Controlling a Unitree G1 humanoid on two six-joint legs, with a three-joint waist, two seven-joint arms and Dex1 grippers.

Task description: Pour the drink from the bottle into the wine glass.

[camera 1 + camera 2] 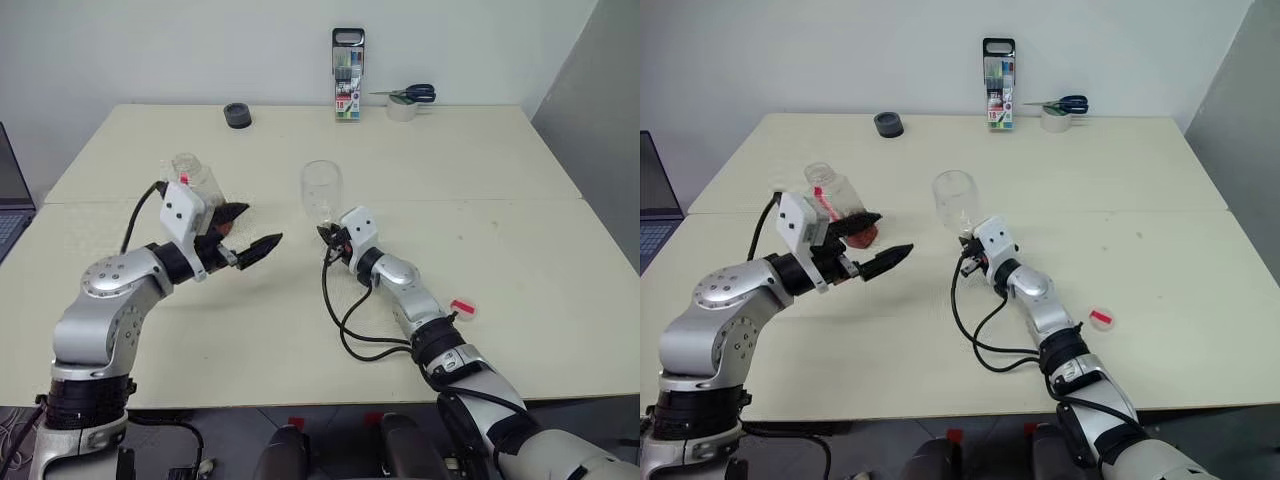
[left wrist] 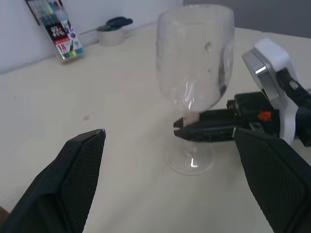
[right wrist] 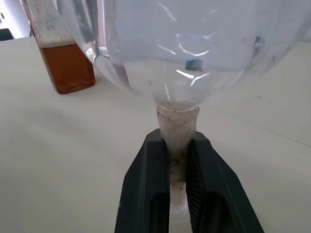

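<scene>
A: Checking the right gripper (image 3: 178, 194) first: we see its fingers (image 3: 146, 194) clamped tight on the stem of the wine glass (image 1: 322, 192), just under the bowl. Glass stands upright on the table (image 1: 520, 260), near the middle.

B: Agreed. Bowl looks empty to us. Left gripper (image 1: 255, 230)?

A: Fingers spread wide, nothing between them. We see it hanging above the table, pointing toward the glass, apart from it.

B: Bottle (image 1: 835, 205)?

A: Upright on the table, just behind the left gripper, partly hidden by it. Red-and-white label strip, no cap on. The drink (image 3: 68, 68), reddish-brown, fills the lower part.

B: We spot a red cap (image 1: 462, 307) lying on the table beside the right forearm.

A: Far edge: marker pack (image 1: 348, 75), tape roll (image 1: 402, 108), scissors (image 1: 415, 93), small dark round thing (image 1: 237, 115).
</scene>
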